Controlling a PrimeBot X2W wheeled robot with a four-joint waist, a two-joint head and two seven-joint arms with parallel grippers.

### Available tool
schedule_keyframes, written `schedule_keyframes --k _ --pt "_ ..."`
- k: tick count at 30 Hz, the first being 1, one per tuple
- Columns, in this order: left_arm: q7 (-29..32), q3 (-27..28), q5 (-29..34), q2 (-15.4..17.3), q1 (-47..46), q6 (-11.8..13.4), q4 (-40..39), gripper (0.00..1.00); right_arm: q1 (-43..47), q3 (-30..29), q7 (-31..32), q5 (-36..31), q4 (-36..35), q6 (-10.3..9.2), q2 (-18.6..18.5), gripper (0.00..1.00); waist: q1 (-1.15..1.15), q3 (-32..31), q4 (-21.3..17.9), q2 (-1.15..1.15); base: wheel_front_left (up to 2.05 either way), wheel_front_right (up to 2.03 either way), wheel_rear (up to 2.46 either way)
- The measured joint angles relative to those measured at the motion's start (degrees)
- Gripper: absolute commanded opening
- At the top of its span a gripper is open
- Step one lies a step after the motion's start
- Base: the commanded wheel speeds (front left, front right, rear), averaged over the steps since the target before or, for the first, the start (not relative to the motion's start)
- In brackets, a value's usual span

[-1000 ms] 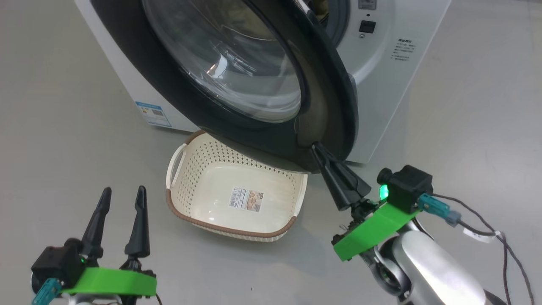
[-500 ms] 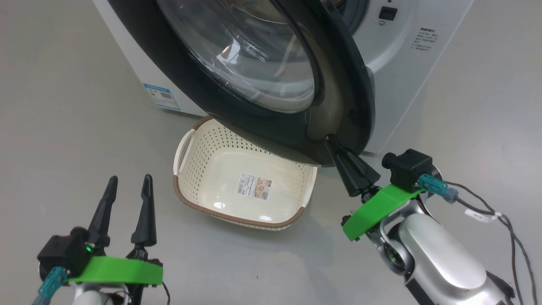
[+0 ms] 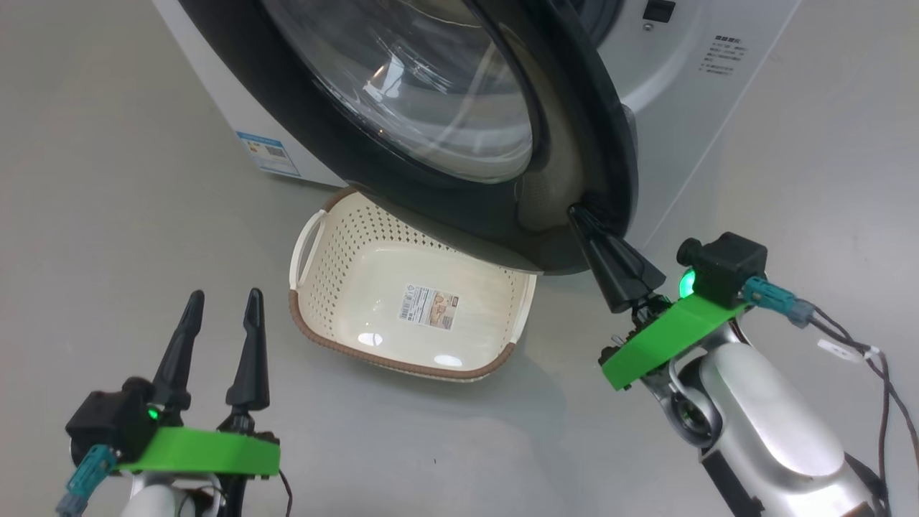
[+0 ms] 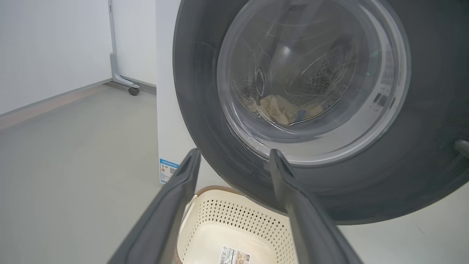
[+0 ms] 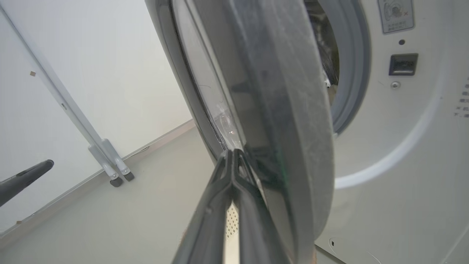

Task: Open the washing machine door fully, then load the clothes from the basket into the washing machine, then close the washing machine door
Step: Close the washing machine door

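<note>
The washing machine door (image 3: 431, 108) stands partway out from the washing machine (image 3: 689, 93), its free edge pointing away from the machine's front. The right gripper (image 3: 578, 214), fingers clenched together, presses its tip on the black ring there. The gap looks narrower than a second ago, and the gripper is closer to the machine. The clothes (image 4: 278, 108) lie inside the drum. The basket (image 3: 402, 362) sits on the floor below the door, long axis along the machine's front. The left gripper (image 3: 224, 294) hangs spread, holding nothing, farther out.

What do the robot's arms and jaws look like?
Both end in two long, pointed black jaws on a bright green plastic plate. A small black camera box with a green light and teal plug sits beside. The right forearm is shiny silver, trailing dark cables.
</note>
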Motion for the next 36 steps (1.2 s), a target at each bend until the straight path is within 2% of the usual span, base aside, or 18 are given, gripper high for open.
schedule_keyframes --k 16,27,36 --pt "0.0 -1.8 -0.4 0.1 -3.0 0.0 -0.2 1.00 -4.0 -10.4 0.0 -2.5 -0.5 0.01 1.2 0.00 0.00 3.6 0.1 0.00 0.00 0.00 0.00" --pt "0.0 -3.6 -0.7 0.1 -6.1 0.0 -0.3 1.00 -10.2 -18.5 0.0 -5.3 0.8 0.01 1.2 0.00 0.00 7.0 2.2 0.00 0.00 0.00 0.00" --pt "0.0 -4.6 -1.5 0.0 -7.9 0.0 -0.3 1.00 -15.7 -22.8 0.0 -7.5 2.6 0.01 1.6 0.00 0.00 9.7 3.8 0.00 0.00 0.00 0.00"
